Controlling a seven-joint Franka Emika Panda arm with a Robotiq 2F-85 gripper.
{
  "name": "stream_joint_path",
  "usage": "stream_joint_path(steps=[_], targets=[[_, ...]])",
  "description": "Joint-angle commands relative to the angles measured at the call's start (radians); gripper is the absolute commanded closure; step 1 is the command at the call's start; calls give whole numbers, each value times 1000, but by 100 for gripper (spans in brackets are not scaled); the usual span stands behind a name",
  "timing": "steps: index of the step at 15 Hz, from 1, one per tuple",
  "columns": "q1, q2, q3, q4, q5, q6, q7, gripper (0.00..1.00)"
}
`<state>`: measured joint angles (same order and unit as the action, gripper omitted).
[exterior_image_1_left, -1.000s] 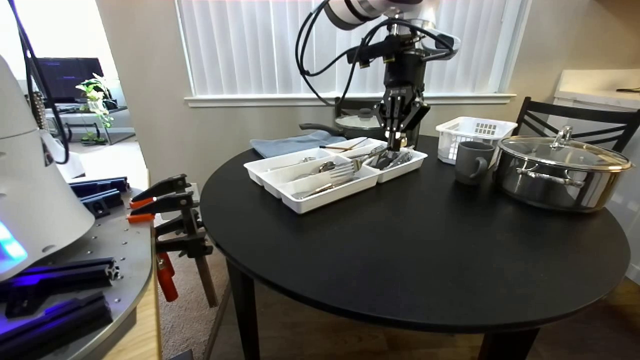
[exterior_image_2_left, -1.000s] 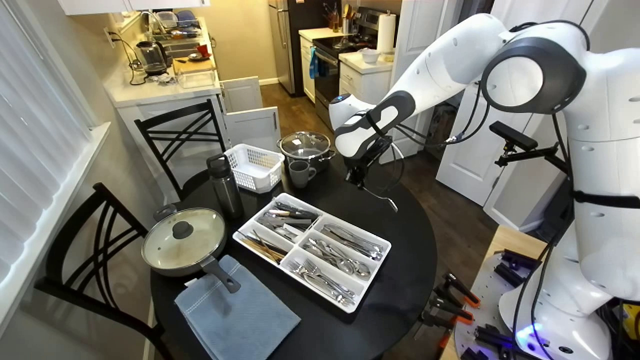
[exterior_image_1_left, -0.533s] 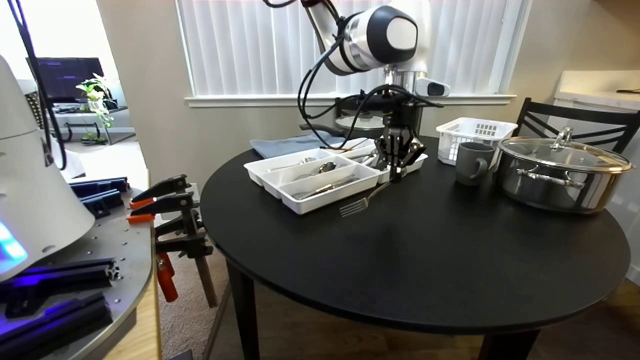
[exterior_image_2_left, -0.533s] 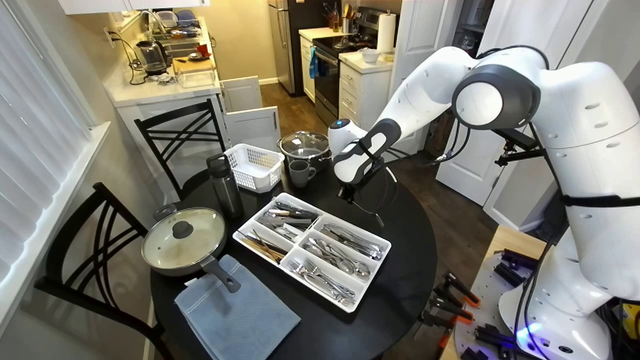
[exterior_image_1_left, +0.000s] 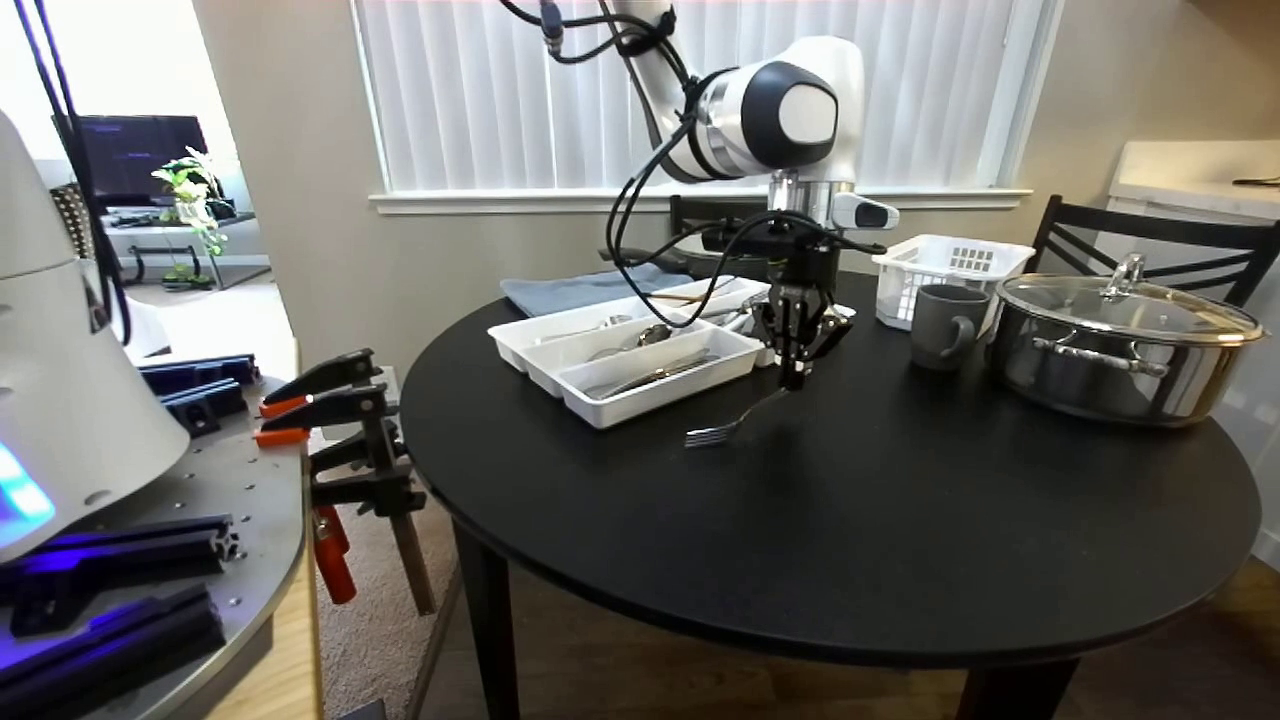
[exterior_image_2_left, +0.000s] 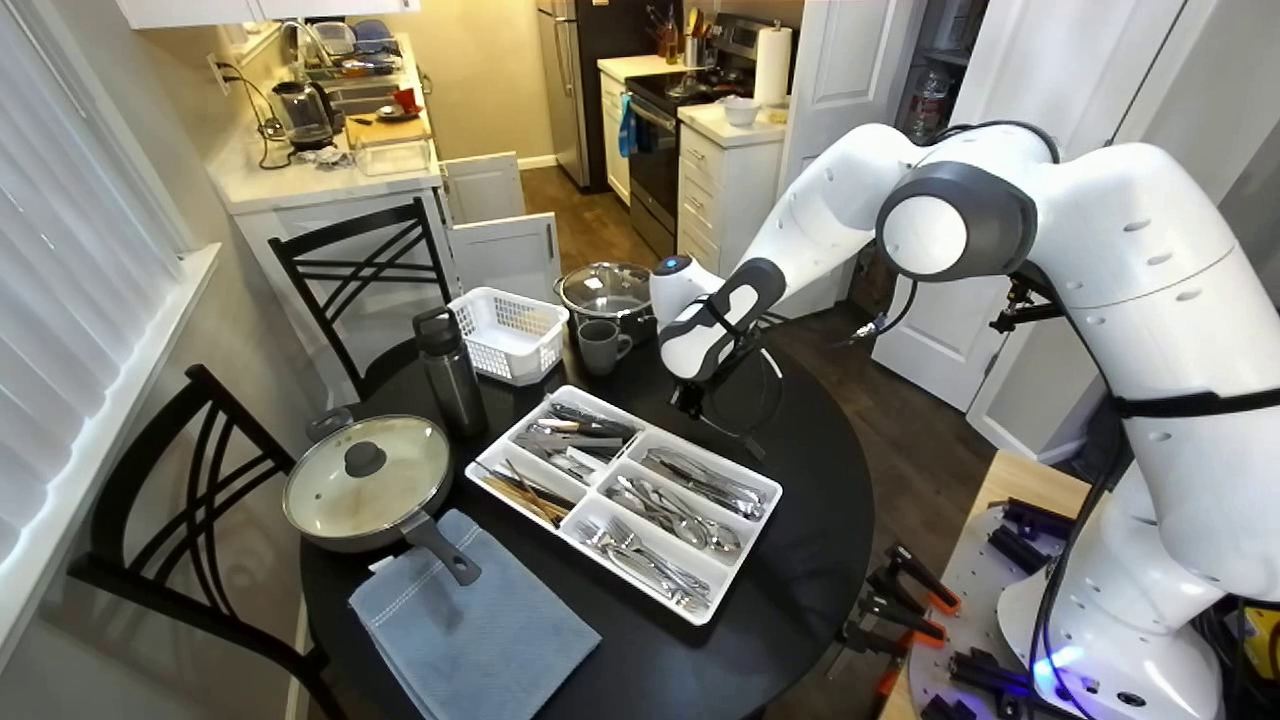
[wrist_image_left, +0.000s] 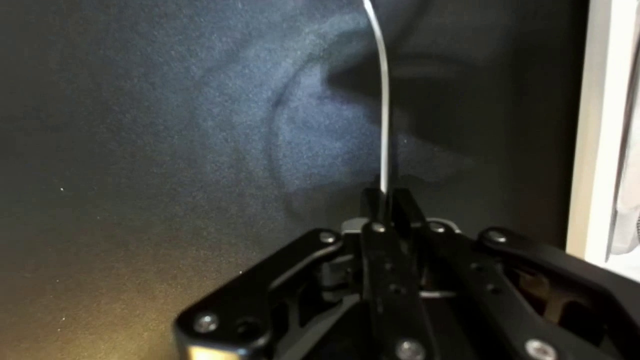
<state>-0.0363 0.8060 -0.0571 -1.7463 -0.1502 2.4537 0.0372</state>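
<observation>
Slim silver metal fork (exterior_image_1_left: 728, 429): handle clamped between the black fingers (wrist_image_left: 407, 207) — tine end free. The curved handle appears as a thin edge in the wrist view. The fork slants downward toward its tines, beside the white divided tray (exterior_image_1_left: 680, 388); contact with the round black worktop (exterior_image_1_left: 900, 520) — indeterminate.

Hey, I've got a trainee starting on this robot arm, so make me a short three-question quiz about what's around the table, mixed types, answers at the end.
1. What is the gripper holding?
2. True or false: the long pan handle reaches over the blue cloth.
3. Which of these stands right beside the shiny pot?
A) dark bottle
B) gray mug
C) electric kettle

Key:
1. A fork.
2. True.
3. B.
</observation>
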Motion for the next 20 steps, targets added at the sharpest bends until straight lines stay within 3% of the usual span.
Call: stream_joint_path(steps=[1,4,10,14,17,20], targets=[[1,-18,5,-1,26,2,-15,58],[8,-42,10,-15,24,1,-15,40],[32,-180,87,-117,53,-73,-26,2],[69,-234,146,-154,90,-110,-39,0],[109,-215,170,-154,118,-77,-14,0],[104,-182,211,-149,212,-52,-29,0]])
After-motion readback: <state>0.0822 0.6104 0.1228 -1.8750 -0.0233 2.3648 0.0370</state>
